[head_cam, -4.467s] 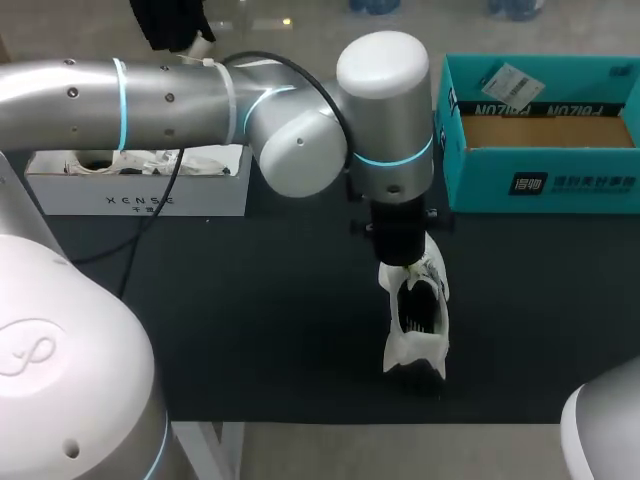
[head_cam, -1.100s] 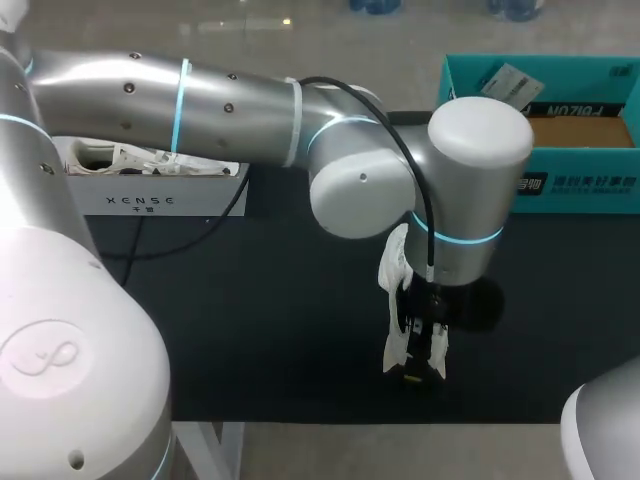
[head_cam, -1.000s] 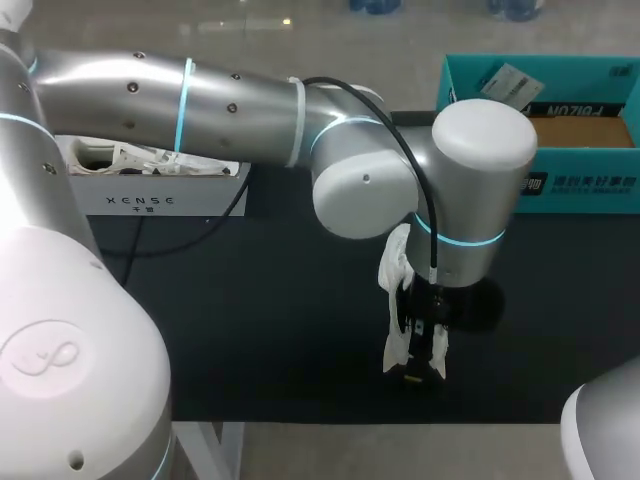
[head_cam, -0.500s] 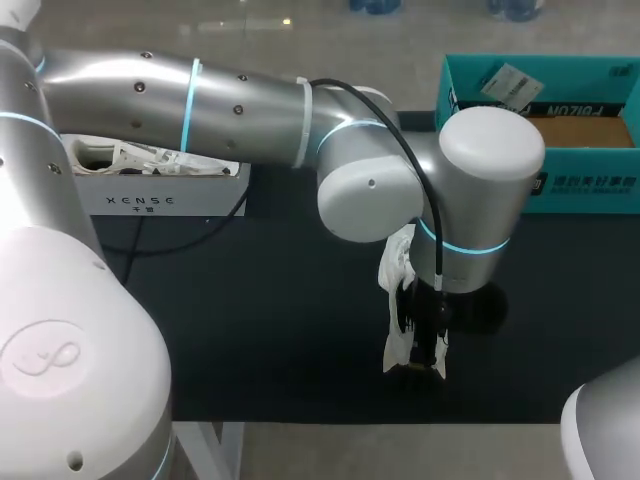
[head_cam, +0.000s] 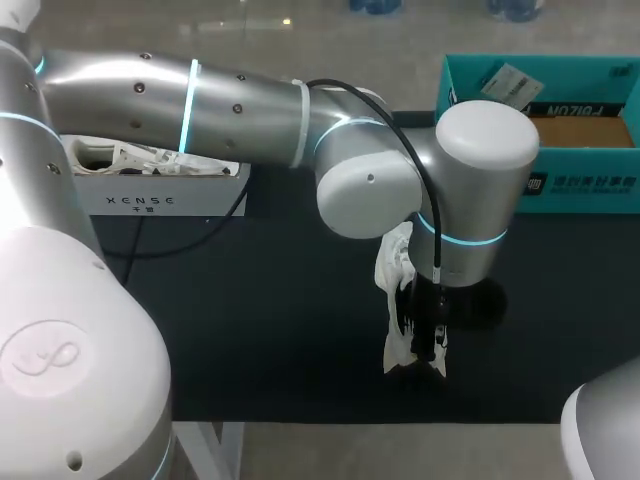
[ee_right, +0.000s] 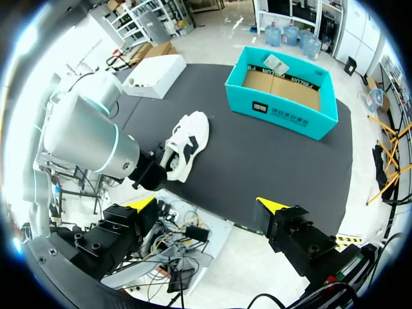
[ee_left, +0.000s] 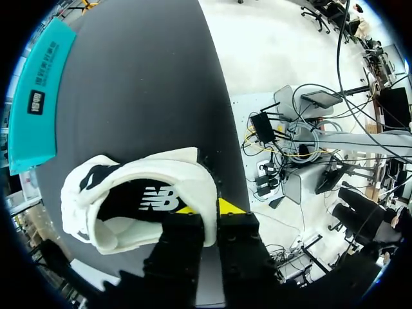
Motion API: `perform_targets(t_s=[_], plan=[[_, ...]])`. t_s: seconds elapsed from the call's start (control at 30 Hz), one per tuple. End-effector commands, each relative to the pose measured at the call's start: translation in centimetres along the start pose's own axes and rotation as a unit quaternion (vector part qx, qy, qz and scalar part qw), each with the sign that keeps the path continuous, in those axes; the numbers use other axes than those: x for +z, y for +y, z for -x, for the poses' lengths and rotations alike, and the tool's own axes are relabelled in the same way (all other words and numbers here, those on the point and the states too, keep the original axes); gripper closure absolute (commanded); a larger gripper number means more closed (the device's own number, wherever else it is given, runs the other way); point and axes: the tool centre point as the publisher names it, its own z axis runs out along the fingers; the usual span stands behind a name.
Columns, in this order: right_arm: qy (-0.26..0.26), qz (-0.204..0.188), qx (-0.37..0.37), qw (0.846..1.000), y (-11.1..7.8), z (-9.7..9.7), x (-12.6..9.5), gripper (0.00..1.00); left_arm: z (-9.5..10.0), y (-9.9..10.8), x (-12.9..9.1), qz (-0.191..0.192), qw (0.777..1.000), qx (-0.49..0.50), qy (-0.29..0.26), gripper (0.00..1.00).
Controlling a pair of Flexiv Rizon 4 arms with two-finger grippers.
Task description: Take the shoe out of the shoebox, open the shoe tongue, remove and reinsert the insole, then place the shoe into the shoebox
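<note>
Here, on the black mat (head_cam: 250,330), left end effector (ee_left: 207,208) seemingly clamps the shoe (ee_left: 196,180); right end effector (ee_right: 207,204) spread wide.

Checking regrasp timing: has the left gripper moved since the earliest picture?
Yes. The left gripper shifted from the shoe's far end to its heel, away from the shoebox.

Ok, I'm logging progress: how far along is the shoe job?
Done: the shoe lies on the mat, out of the shoebox. In hand: the left gripper clamps its heel rim, one finger inside; the right gripper hangs open, apart. The insole sits inside; whether it was already out, I cannot tell. Left: boxing the shoe.
</note>
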Motion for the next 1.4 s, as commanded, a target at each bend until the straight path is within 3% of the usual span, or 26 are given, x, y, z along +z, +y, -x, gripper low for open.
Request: perform_targets(t_s=[0.03, 0.23, 0.47, 0.83, 1.03, 1.4], plan=[[0.000, -0.004, 0.001, 1.000, 0.3, 0.0, -0.1, 0.00, 0.3, 0.3, -0.1, -0.003, 1.000, 0.004, 0.001, 1.00], [0.000, -0.004, 0.001, 1.000, 0.3, 0.0, -0.1, 0.00, 1.1, 1.7, -3.4, -0.006, 1.000, 0.011, -0.017, 1.00], [0.000, -0.004, 0.001, 1.000, 0.3, 0.0, -0.1, 0.00, 2.6, 3.0, -9.3, 0.006, 0.999, 0.030, -0.043, 1.00], [0.000, -0.004, 0.001, 1.000, 0.3, 0.0, -0.1, 0.00, 2.2, 4.2, -17.2, -0.036, 0.995, 0.012, -0.097, 1.00], [0.000, -0.004, 0.001, 1.000, 0.3, 0.0, -0.1, 0.00, 2.4, 3.8, -19.0, -0.033, 0.994, 0.008, -0.104, 1.00], [0.000, -0.004, 0.001, 1.000, 0.3, 0.0, -0.1, 0.00, 2.4, 3.8, -19.0, -0.033, 0.994, 0.008, -0.104, 1.00]])
